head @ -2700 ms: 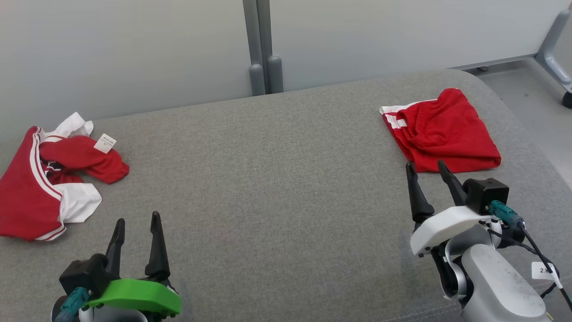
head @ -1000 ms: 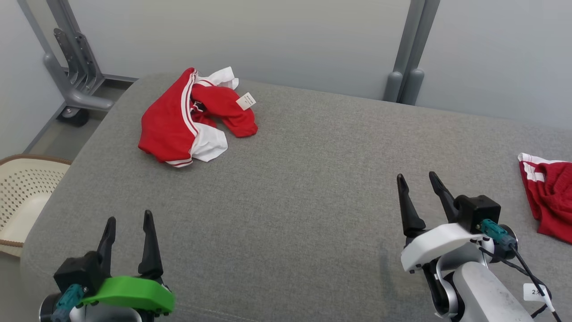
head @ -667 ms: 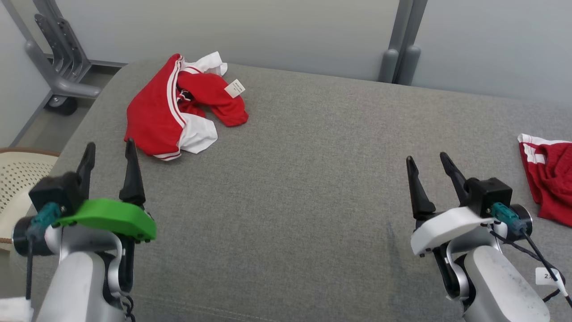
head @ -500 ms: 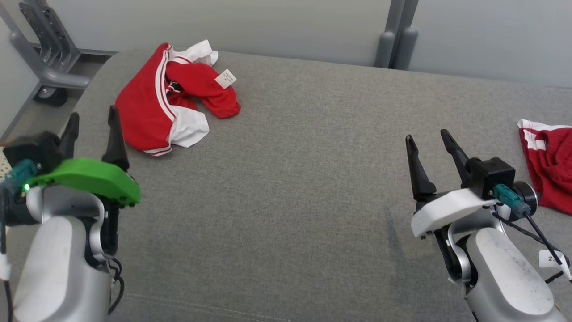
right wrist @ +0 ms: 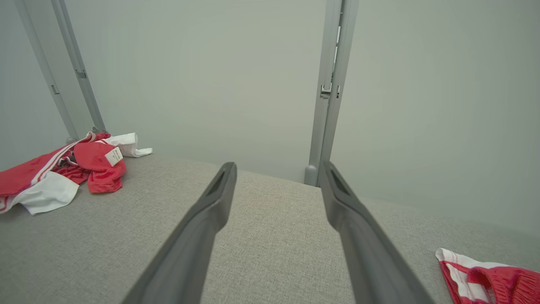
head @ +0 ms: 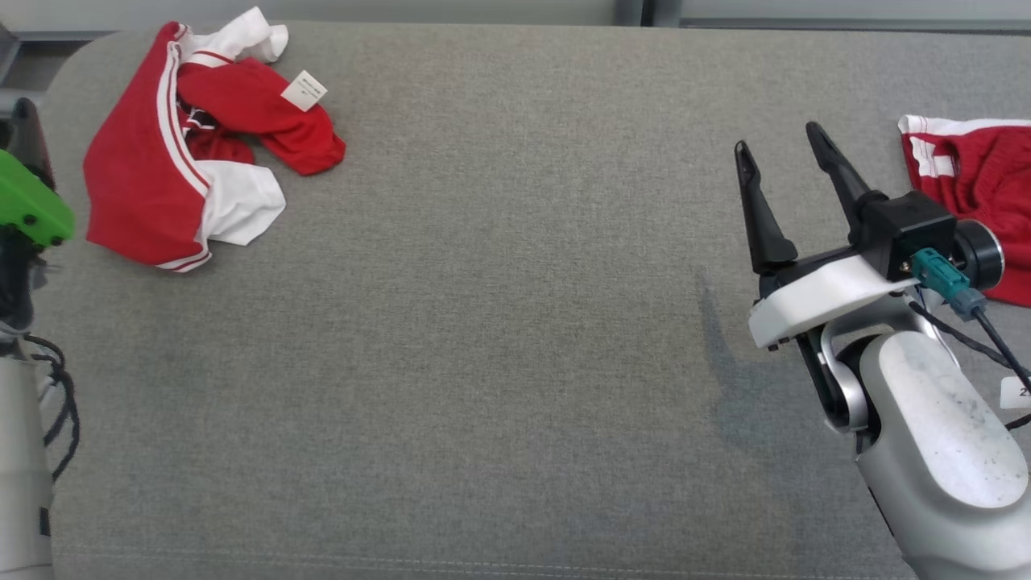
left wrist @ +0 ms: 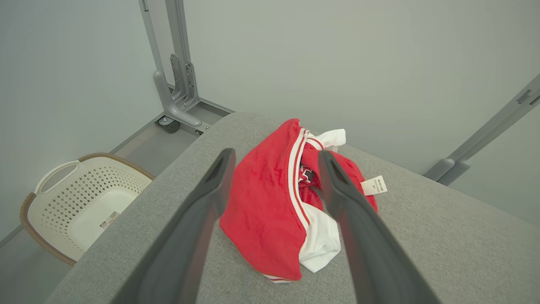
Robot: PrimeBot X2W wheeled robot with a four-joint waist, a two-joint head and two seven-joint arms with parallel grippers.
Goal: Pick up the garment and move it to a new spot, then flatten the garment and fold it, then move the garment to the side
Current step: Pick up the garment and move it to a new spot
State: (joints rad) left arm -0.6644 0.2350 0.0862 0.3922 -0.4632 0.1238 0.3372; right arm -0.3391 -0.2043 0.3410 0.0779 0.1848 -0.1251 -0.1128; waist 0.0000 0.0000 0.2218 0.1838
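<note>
White tag (head: 304, 89) on garment (head: 129, 193), print unreadable; folded shorts (head: 987, 161) cut off at edge; left gripper (left wrist: 274, 158), right gripper (head: 778, 135) splayed, empty.

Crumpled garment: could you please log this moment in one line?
crumpled garment: lying untouched | left gripper: open, aimed at it | right gripper: open, empty

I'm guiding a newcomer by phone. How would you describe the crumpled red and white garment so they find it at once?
Start at the wide grey fabric-covered surface and go to its far left corner. There lies the crumpled red garment with white stripes and panels. Unlike the neatly folded red garment at the right end, it is bunched up and shows a small white label.
</note>
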